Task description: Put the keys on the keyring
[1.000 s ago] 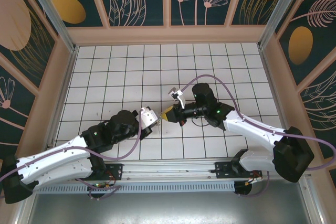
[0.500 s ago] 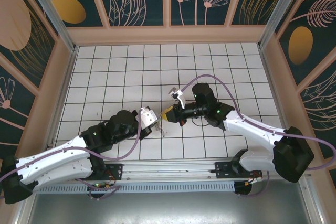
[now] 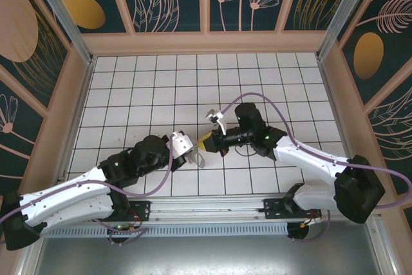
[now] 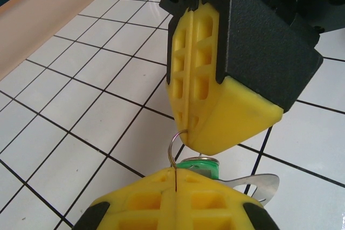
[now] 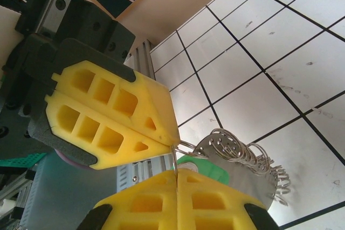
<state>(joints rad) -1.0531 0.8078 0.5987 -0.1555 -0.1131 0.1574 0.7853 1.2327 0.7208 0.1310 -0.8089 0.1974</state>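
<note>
- L gripper [image 4: 175,187]: fingers shut tight, thin wire of keyring [image 5: 242,181] nipped in the seam.
- R gripper [image 4: 190,127]: tip-to-tip w/ L gripper, fingers also shut, same wire in its seam.
- Small key [image 4: 200,164]: green head right at L gripper's fingertips, silver blade sticking out sideways.
- Keyring's grey plate w/ wire coils sits just beyond L gripper's tips.

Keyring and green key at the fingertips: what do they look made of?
Keyring: apparently thin metal, a dull grey flat plate with shiny wire coils along its edge. Key: glossy green head, probably plastic; its pale blade gleams like bare metal. Wire ring above the key: bright, steel-like.
</note>
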